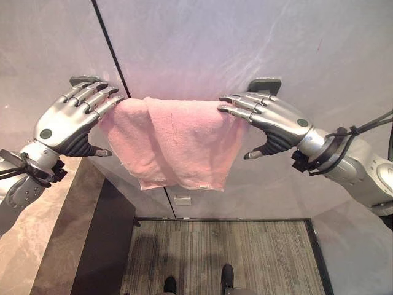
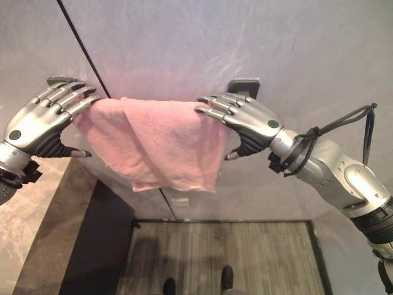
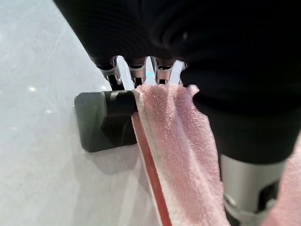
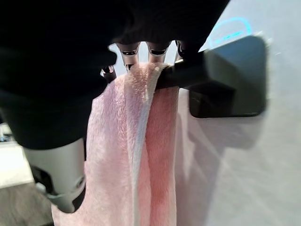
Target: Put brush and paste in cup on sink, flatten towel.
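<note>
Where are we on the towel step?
In hand: both hands are at the pink towel on the wall rail, left hand at one end, right hand at the other, fingers straight on top. Left: the towel hangs bunched, with folds and an uneven lower edge. Brush, paste and cup can't be judged from here.

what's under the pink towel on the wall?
The pink towel hangs over a dark bar; its end brackets show. The bar's middle is covered. Left hand and right hand rest straight fingers on its top corners.
</note>
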Controlling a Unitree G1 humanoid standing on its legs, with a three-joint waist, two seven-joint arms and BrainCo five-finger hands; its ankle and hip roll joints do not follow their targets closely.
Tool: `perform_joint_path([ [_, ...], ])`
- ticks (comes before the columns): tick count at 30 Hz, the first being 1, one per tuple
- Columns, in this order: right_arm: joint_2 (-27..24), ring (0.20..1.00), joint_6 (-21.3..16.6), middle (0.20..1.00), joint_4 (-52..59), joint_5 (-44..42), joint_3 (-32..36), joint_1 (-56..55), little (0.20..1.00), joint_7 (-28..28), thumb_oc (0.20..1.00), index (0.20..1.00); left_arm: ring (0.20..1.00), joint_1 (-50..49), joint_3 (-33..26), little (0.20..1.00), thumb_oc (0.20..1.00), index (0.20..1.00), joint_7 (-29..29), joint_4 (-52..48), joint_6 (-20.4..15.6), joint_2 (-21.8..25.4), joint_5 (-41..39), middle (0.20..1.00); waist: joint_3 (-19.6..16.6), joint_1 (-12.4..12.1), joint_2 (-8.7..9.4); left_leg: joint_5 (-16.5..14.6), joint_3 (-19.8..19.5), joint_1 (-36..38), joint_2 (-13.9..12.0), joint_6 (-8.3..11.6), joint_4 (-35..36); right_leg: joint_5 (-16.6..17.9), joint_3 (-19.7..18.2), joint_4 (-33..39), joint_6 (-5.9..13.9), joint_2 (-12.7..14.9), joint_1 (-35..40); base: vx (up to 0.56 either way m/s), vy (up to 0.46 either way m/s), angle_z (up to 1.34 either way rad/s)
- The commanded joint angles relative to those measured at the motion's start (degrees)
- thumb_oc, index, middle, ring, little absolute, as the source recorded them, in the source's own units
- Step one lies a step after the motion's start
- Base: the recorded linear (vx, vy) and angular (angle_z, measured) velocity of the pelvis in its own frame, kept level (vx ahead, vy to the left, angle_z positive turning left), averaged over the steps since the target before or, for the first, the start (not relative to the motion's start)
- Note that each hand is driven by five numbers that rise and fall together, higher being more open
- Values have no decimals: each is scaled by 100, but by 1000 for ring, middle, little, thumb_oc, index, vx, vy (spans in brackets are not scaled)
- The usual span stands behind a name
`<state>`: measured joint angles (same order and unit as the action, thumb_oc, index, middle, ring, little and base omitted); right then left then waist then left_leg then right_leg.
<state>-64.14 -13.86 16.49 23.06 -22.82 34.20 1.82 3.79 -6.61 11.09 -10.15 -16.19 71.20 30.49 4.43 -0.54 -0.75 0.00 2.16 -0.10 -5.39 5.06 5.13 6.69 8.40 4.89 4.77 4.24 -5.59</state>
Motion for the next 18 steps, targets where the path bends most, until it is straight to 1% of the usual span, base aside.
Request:
perform_joint_path([
  [1,-415,1000,-96,1000,-30,236,1,-351,1000,-105,1000,1000,1000,-625,75,1000,1000,1000,-130,100,-173,368,425,1000,-236,135,127,208,381,2,179,-57,-13,-85,-184,11,532,310,345,0,0,0],
  [8,-727,1000,-122,1000,-299,367,141,-776,1000,-101,1000,1000,1000,-921,12,1000,1000,1000,-179,260,-207,499,620,1000,-223,158,93,226,421,-49,179,-38,-13,-53,-186,11,578,328,284,0,0,0],
  [12,-681,1000,-106,1000,-412,312,308,-1035,1000,-99,1000,1000,1000,-1310,-225,1000,1000,1000,-205,442,-181,443,639,1000,-217,112,61,251,442,-94,174,-35,-13,-34,-204,11,582,337,225,0,0,0],
  [18,-641,1000,-90,1000,-455,246,333,-1021,1000,-103,1000,1000,1000,-1676,-504,1000,1000,1000,-222,552,-144,380,650,1000,-229,59,52,267,455,-83,154,-22,-13,-35,-184,11,584,333,240,0,0,0],
])
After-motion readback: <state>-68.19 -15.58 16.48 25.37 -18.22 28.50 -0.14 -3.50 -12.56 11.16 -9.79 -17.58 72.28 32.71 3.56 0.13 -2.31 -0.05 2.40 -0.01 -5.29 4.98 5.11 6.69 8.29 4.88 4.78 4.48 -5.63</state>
